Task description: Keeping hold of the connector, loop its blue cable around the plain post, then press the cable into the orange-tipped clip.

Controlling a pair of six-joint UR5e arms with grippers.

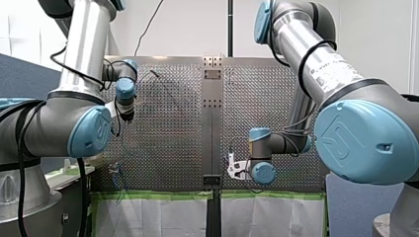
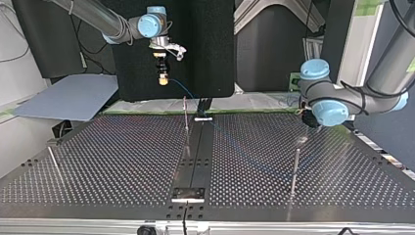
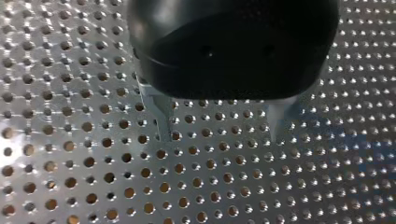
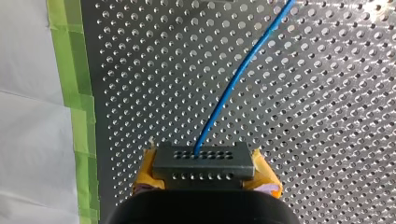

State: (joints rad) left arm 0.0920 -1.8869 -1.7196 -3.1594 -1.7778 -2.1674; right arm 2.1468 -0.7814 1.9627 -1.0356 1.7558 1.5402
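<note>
Over the far edge, my right hand point(image 4: 205, 183): clenched by its yellow pads on the dark connector point(image 4: 204, 161), raised above the tabletop point(image 2: 122, 161).
Blue cable point(image 4: 233, 79): leaves the connector's face in a gentle curve across the perforated plate.
My left hand point(image 3: 219, 135): released, metal fingers apart, nothing between them.
Plain post point(image 2: 296, 169): upright at the top view's right; no loop around it yet, I judge.
Doing it well: carry the connector low and wide round the post under light tension, grip firm.
Orange-tipped clip: cannot pick it out surely.
</note>
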